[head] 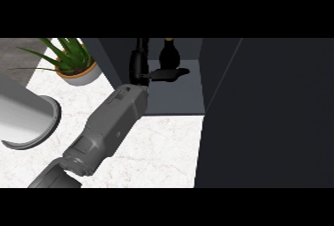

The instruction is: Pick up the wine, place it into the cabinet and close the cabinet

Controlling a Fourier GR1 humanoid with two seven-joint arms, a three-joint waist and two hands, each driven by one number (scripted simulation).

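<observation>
The wine bottle (pixel 169 52), dark with a yellowish cap, stands upright deep inside the open cabinet (pixel 175 99). My left hand (pixel 139 62) reaches into the cabinet just left of the bottle. Its fingers point straight toward the back and its thumb (pixel 171 73) sticks out to the right in front of the bottle's base. The hand is open and no finger curls round the bottle. Whether the thumb touches the bottle I cannot tell. My right hand does not show.
The cabinet's dark door (pixel 264 110) stands open and fills the right side. A potted plant (pixel 73 66) sits at the back left on the white marble counter (pixel 157 150). A large grey round vessel (pixel 26 119) stands at the left edge.
</observation>
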